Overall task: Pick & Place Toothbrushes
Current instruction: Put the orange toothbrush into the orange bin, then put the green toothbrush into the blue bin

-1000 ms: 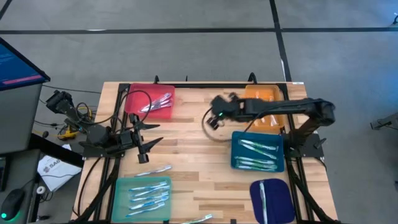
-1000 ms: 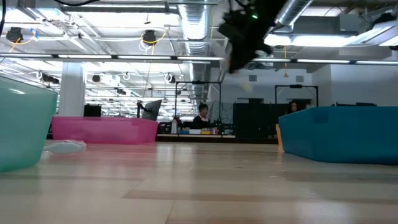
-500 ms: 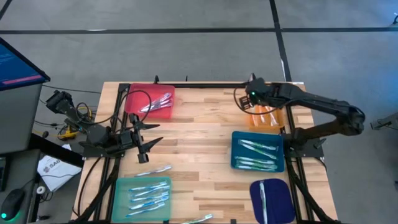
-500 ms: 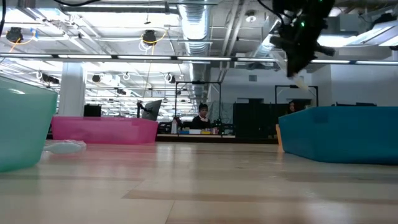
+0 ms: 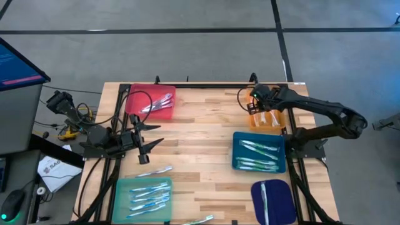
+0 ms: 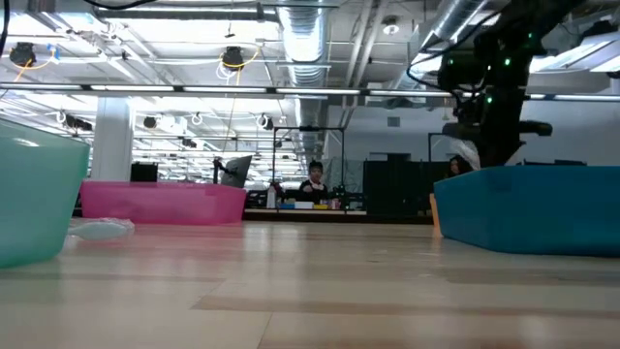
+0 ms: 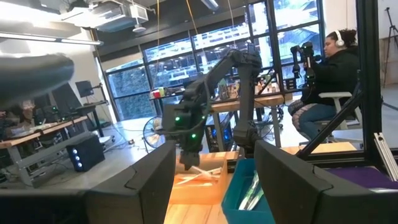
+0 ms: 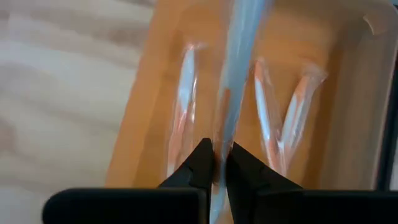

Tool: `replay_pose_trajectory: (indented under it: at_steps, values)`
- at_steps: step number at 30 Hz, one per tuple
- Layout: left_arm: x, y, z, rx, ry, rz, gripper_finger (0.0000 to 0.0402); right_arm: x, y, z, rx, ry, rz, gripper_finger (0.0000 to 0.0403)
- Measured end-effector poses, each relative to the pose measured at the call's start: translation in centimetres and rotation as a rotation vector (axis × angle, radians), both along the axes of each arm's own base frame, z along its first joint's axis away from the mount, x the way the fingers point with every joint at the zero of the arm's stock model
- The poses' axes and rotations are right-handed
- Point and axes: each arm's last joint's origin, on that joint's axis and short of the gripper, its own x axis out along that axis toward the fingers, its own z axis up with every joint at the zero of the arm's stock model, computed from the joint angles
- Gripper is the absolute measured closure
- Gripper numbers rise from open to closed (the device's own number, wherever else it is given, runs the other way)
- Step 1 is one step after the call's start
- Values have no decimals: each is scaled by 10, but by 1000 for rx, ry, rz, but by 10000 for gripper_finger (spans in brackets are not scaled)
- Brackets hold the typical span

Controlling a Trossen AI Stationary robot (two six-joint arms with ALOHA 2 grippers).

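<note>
Overhead, the right gripper [image 5: 254, 105] hangs above the orange tray [image 5: 275, 120] at the worktop's [image 5: 200, 150] far right corner, jaws clamped on a wrapped toothbrush [image 8: 239, 56]. Only its wrist camera shows that grip, plus three wrapped toothbrushes already in the tray. Five trays stand about: red, orange, blue, teal, navy. The left gripper [image 5: 149, 145] waits with jaws apart near a loose toothbrush [image 5: 154, 170].

Open-plan robotics lab, exposed ceiling ducts [image 6: 305, 39] upper centre, desks, seated person [image 7: 326, 74] with headphones upper right
</note>
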Motion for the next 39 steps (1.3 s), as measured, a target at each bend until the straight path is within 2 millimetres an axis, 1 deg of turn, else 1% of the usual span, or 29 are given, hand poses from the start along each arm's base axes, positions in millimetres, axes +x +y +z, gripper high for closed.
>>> replay_pose_trajectory:
  at_steps: [4,9,12,14,17,19,21,25,29,35,39]
  values:
    - [0,0,0,1,0,-3,190,-2,-8,-15,24,3,-23,387]
    - [0,0,0,2,1,-4,190,2,-19,-35,144,18,0,367]
    - [0,0,0,2,1,-4,190,3,-24,-45,176,52,-2,365]
    - [0,0,0,2,1,-4,190,4,-26,-50,190,70,-4,369]
    - [0,0,0,3,2,-4,190,6,-28,-52,180,60,-2,371]
    - [0,0,0,3,3,-4,190,8,-28,-51,166,46,5,363]
    - [0,0,-1,5,5,-4,190,7,-28,-48,152,33,15,346]
    - [0,0,-1,5,6,-1,190,5,-26,-39,129,13,25,303]
    - [0,0,-1,5,6,0,190,1,-23,-28,93,-24,27,252]
    - [0,0,-1,5,7,-1,190,-5,-14,-8,42,-105,56,183]
    - [0,0,-1,5,7,-1,190,-5,-3,10,19,-196,143,163]
